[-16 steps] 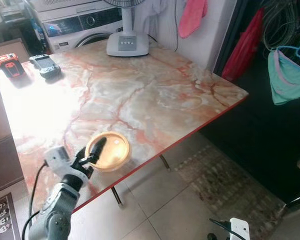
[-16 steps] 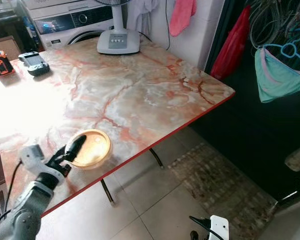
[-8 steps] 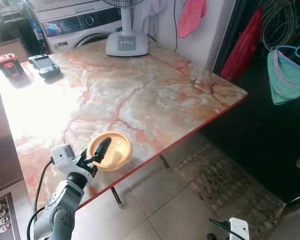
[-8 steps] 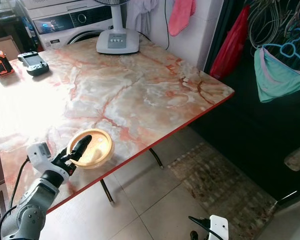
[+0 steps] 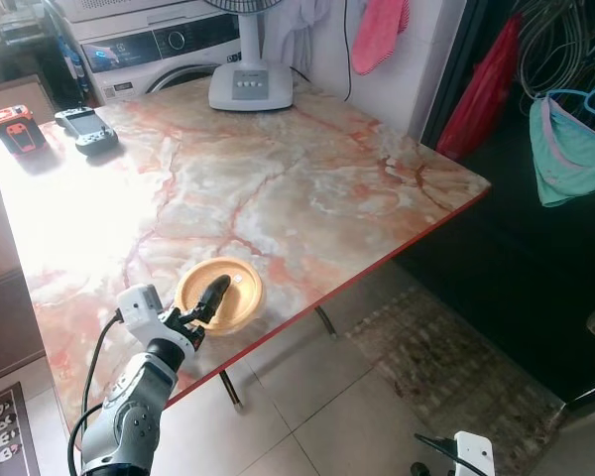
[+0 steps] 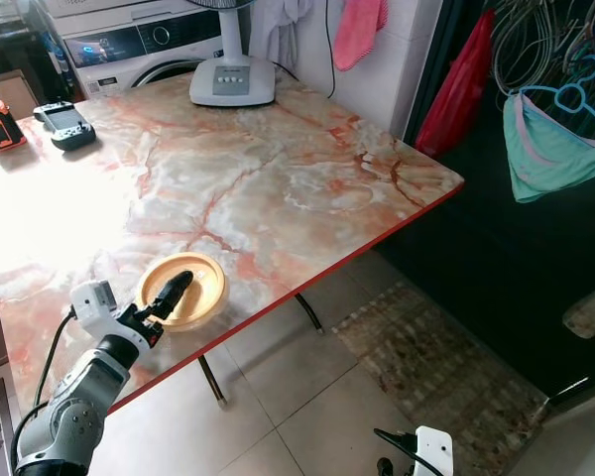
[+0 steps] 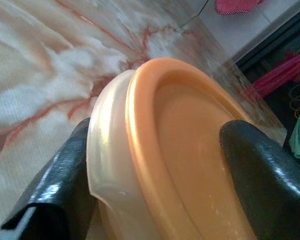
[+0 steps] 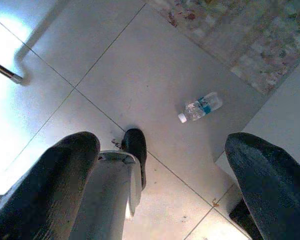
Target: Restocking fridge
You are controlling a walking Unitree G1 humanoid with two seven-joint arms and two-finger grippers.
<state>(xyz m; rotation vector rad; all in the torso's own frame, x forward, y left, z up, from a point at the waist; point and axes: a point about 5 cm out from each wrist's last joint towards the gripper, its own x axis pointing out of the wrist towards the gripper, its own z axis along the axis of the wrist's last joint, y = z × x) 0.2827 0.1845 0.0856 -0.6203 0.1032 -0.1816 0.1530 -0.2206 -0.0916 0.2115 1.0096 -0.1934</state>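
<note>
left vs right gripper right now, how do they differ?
The left gripper straddles the round orange-lidded translucent container at the marble table's near edge; the right gripper hangs open over the tiled floor, holding nothing, a small plastic water bottle lying below. Both have black fingers.

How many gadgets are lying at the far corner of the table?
2: an orange and black gadget at the corner, and a grey handheld gadget right beside it.
</note>
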